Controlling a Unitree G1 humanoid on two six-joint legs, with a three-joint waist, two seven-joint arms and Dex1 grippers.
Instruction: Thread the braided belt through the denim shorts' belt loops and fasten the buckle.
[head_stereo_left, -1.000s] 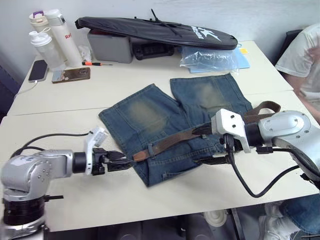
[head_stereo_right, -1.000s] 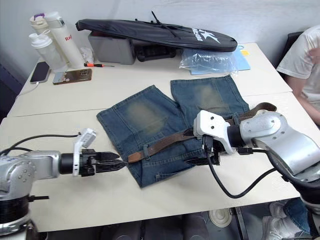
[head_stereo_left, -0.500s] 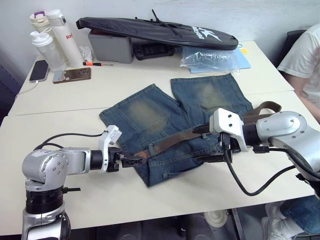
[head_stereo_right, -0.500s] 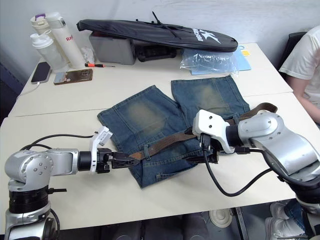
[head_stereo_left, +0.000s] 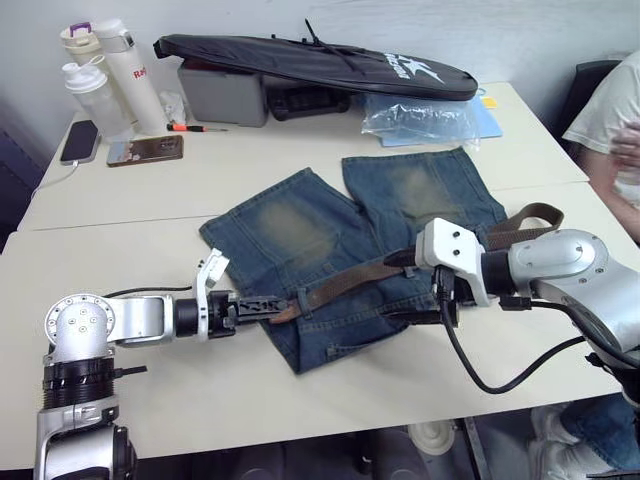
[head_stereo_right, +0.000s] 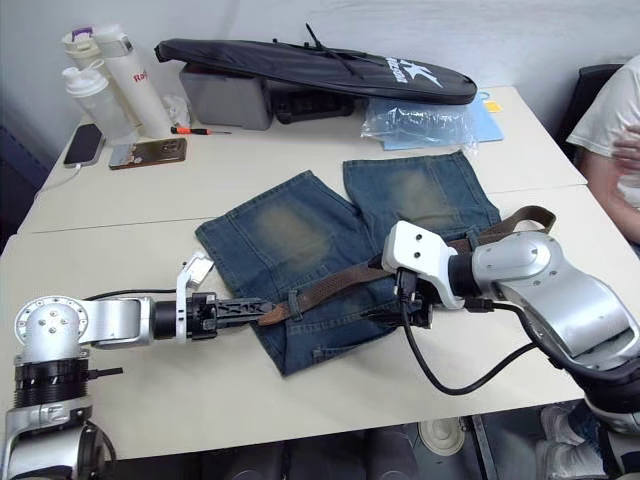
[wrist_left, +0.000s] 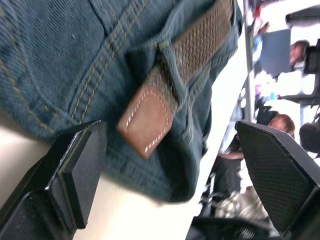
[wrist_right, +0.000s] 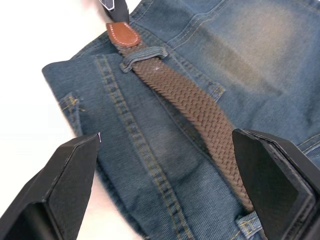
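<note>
The braided belt (head_stereo_right: 340, 281) lies across the waistband of the denim shorts (head_stereo_right: 330, 235) on the worktop (head_stereo_right: 330, 385). Its long axis runs diagonally from the tan leather tip (wrist_left: 148, 121), which sits between the left fingers, up and away to a curled end well beyond the right fingers. The tip points toward the left gripper (wrist_left: 170, 165). It has just come through one of the belt loops (wrist_right: 143, 54), the denim strip crossing the strap right behind the leather.

Judging from this, the threading is only partly done: one loop clearly holds the strap, a further loop shows near the right fingers, though whether the belt runs under it I cannot tell. The buckle I cannot make out, so fastening is presumably all still ahead, along with the remaining loops.

The left fingers (wrist_left: 80, 165) are spread wide, one on each side of the leather tip and not touching it, grasping nothing. The right gripper (wrist_right: 175, 185) hovers over the middle of the strap, its fingers (wrist_right: 270, 170) likewise spread apart, with the belt lying free between them on the denim.
</note>
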